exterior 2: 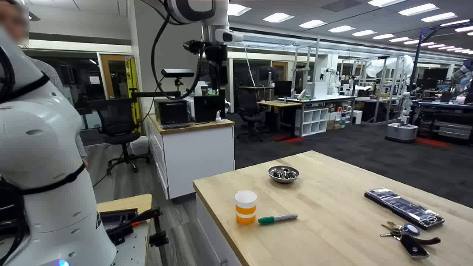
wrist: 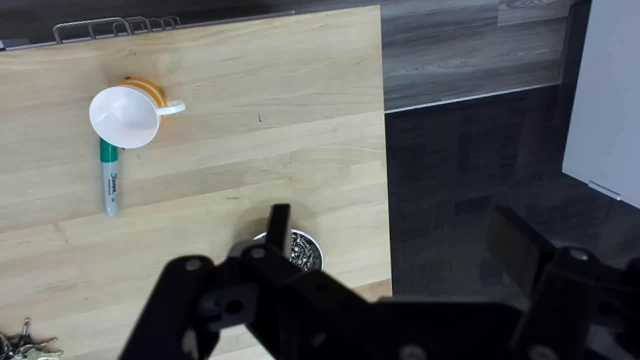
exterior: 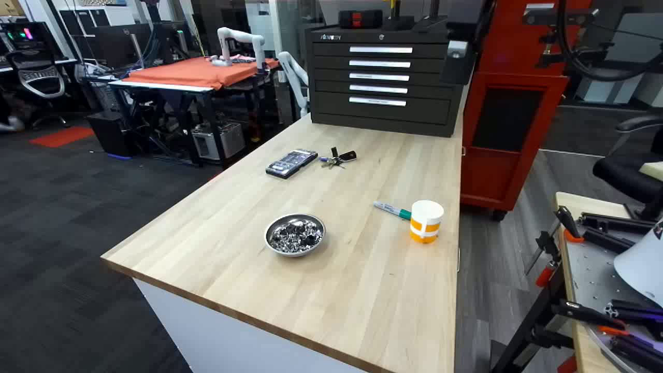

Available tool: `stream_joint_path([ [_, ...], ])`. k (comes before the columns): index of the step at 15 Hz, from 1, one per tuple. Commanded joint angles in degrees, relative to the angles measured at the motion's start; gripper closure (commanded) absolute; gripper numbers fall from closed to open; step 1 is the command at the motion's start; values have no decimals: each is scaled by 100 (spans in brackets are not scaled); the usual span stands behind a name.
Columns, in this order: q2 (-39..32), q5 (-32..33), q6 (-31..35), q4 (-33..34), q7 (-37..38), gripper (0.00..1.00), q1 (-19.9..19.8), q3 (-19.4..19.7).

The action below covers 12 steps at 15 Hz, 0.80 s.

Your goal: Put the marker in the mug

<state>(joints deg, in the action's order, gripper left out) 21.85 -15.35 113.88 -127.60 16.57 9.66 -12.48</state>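
Observation:
The marker, grey with a green cap, lies flat on the wooden table in both exterior views (exterior: 386,207) (exterior 2: 282,218) and the wrist view (wrist: 110,182). The mug, white with yellow-orange bands, stands upright close to the marker's cap end in both exterior views (exterior: 427,223) (exterior 2: 245,207). The wrist view shows the mug (wrist: 125,117) from above, empty, its handle pointing right. My gripper (exterior 2: 218,74) is high above table level in an exterior view, away from mug and marker. In the wrist view the gripper's (wrist: 392,215) fingers are wide apart with nothing between them.
A metal bowl (exterior: 295,252) of small screws stands on the table (exterior: 352,290). A flat black case (exterior 2: 402,207) and keys (exterior 2: 402,231) lie farther along. A dark tool chest (exterior: 380,77) stands at the table's far end. A person (exterior 2: 55,74) is partly visible behind the arm.

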Motion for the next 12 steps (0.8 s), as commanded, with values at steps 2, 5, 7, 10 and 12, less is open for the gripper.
stream_joint_path([
  [2, -4, 5, -18, 16, 4, 0, 2, 3],
  [5, -4, 5, -18, 16, 4, 0, 2, 3],
  [7, -4, 5, -18, 16, 4, 0, 2, 3],
  [10, -38, 154, -52, 13, 78, 0, -52, -18],
  [12, -82, 325, -50, -8, 93, 0, -118, -9],
])
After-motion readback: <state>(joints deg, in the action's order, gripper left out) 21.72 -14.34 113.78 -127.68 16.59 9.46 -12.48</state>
